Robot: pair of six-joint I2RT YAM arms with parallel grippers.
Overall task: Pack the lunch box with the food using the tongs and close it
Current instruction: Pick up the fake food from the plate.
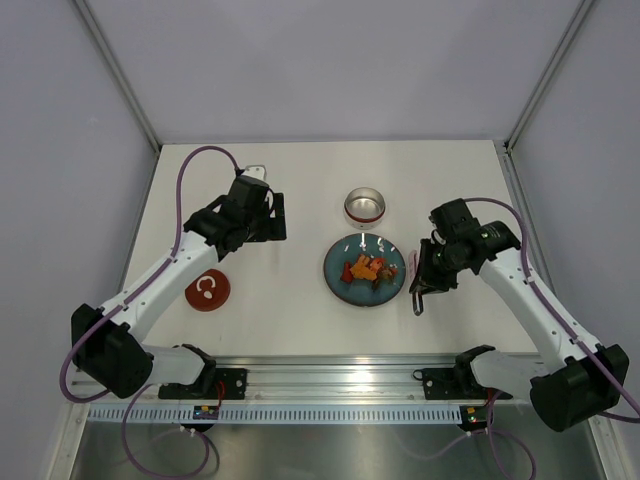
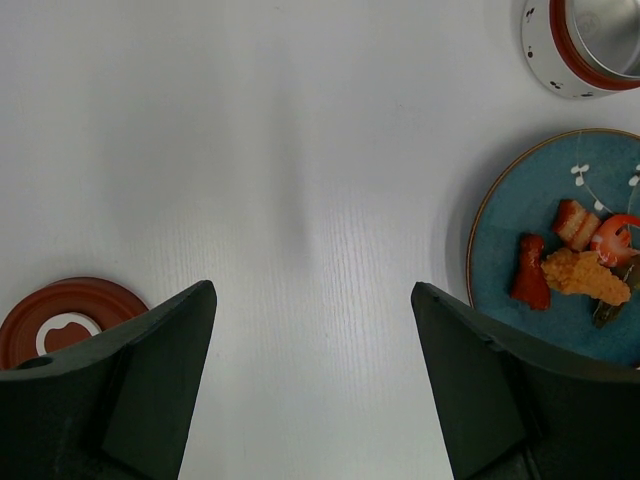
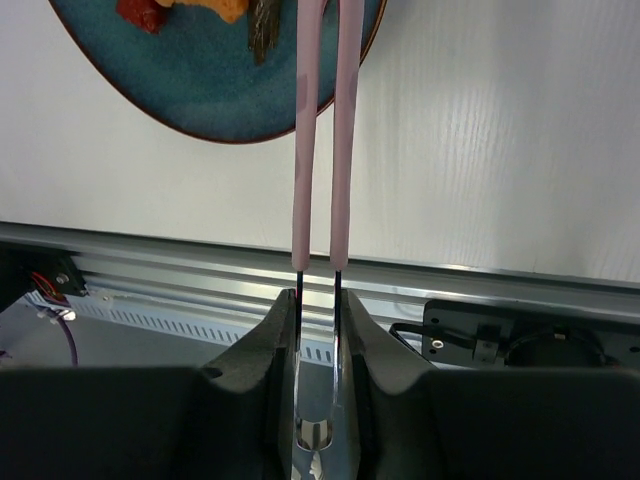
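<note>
1. Tin [image 1: 347, 207]: round, steel, with a red band under the rim. It stands upright and uncovered on the tabletop [image 1: 300, 320], on the far side of the plate, near it but not touching.
2. Lid [image 1: 208, 291]: red, round, with a white curled mark facing up. It lies flat on the left of the tabletop, well apart from the tin.
3. Plate [image 1: 338, 285]: teal with a brown rim, at mid-table between the two arms.
4. Food [image 1: 365, 268]: orange and red scraps with one dark piece, heaped near the middle of the plate.
5. Tongs [image 3: 345, 150]: the metal end is clamped in the right jaws. Two pink-sleeved arms run side by side with a narrow gap between them. They point away from me, alongside the right rim of the plate. The tips run off the top of the wrist view, but they are clear of the food.
6. Right jaws: closed on the tongs, at the right edge of the plate.
7. Left jaws: spread wide with nothing between them, above bare tabletop between the lid and the tin.
</note>
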